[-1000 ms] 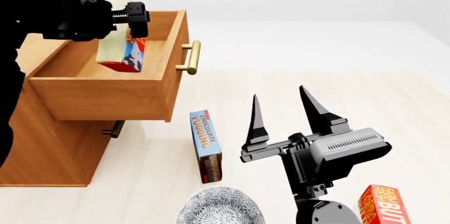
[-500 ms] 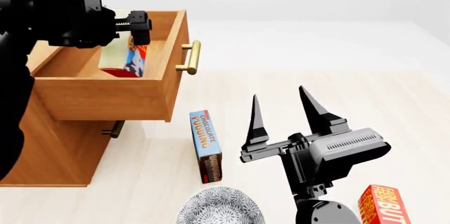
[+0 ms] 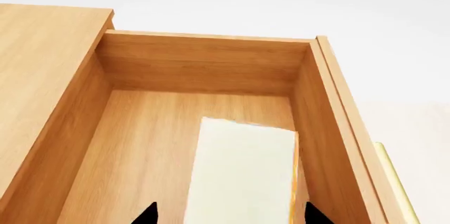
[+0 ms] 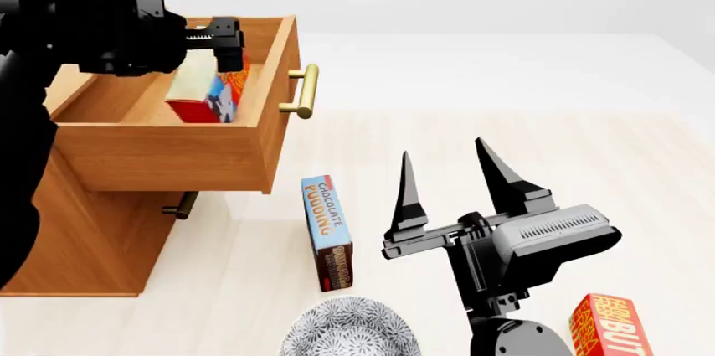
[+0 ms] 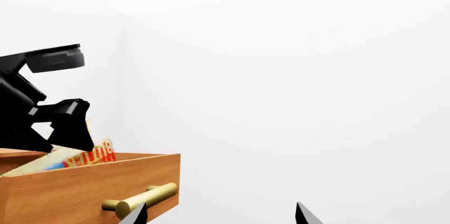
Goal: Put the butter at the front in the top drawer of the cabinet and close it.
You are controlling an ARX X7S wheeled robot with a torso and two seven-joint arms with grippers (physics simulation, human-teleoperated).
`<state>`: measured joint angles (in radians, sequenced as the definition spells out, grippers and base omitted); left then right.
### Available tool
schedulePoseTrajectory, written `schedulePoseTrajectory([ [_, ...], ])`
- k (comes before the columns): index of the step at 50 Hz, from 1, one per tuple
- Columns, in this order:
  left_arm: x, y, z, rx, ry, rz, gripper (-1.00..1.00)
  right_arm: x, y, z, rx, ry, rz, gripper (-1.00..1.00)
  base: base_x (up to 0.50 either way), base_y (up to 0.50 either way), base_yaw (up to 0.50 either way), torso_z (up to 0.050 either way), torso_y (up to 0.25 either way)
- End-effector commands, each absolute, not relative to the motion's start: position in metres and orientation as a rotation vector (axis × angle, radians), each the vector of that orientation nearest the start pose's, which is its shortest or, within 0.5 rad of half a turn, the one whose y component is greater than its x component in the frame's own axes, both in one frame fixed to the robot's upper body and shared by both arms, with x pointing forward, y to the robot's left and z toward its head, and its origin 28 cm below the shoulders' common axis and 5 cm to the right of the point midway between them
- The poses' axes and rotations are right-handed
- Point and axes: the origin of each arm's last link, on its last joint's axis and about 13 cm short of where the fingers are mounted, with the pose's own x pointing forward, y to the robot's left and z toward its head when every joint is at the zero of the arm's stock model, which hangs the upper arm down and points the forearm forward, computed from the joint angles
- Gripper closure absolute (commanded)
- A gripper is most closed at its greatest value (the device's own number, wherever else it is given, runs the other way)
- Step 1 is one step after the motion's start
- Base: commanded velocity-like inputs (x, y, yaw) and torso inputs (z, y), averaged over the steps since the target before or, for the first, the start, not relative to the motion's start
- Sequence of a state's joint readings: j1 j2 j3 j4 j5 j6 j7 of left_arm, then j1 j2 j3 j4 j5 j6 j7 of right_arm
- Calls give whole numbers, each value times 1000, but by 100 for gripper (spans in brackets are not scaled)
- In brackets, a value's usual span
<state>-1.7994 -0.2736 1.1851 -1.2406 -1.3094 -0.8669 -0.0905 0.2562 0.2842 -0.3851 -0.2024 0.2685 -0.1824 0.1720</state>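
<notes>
The butter (image 4: 209, 92) is a flat, stiff carton, probably light and smooth-sided, so it is best held across its two broad faces, which is how the left gripper (image 4: 213, 42) had it: the fingers are now open around the carton's upper part while it is tilted inside the top drawer (image 4: 167, 155), its lower end near the drawer floor. In the left wrist view the carton's pale face (image 3: 243, 176) sits between the two dark fingertips, close to the drawer's handle-side wall. The grip is now released; a glossy box could slip if squeezed only at a corner. The right gripper (image 4: 453, 182) stands idle with its jaws wide apart and nothing between them, above the pale wooden floor (image 4: 625, 180). On that floor lie a chocolate pudding box (image 4: 326, 229) near the cabinet (image 4: 84, 239), a patterned bowl (image 4: 348, 331) and a second butter carton (image 4: 610, 331). The drawer is pulled fully out, its brass handle (image 4: 301, 90) free to push; the surrounding walls are plain white.
</notes>
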Motion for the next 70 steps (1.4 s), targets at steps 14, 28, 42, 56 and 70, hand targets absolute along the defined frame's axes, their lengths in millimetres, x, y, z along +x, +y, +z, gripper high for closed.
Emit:
schedulePoseTrajectory([
  [14, 398, 267, 333, -56, 492, -15, -100, 249, -76, 112, 54, -514, 261, -100, 0, 0, 0, 0, 0],
  [28, 376, 259, 357, -59, 366, -97, -100, 248, -76, 113, 52, -517, 258, -100, 0, 0, 0, 0, 0],
  [42, 354, 246, 350, -71, 285, -194, -100, 249, -76, 115, 53, -526, 244, -100, 0, 0, 0, 0, 0],
  [56, 336, 237, 343, -60, 227, -250, -100, 244, -88, 119, 33, -545, 186, -100, 0, 0, 0, 0, 0],
  [70, 315, 220, 333, -18, 180, -330, -100, 236, -101, 121, 0, -556, 117, -100, 0, 0, 0, 0, 0],
])
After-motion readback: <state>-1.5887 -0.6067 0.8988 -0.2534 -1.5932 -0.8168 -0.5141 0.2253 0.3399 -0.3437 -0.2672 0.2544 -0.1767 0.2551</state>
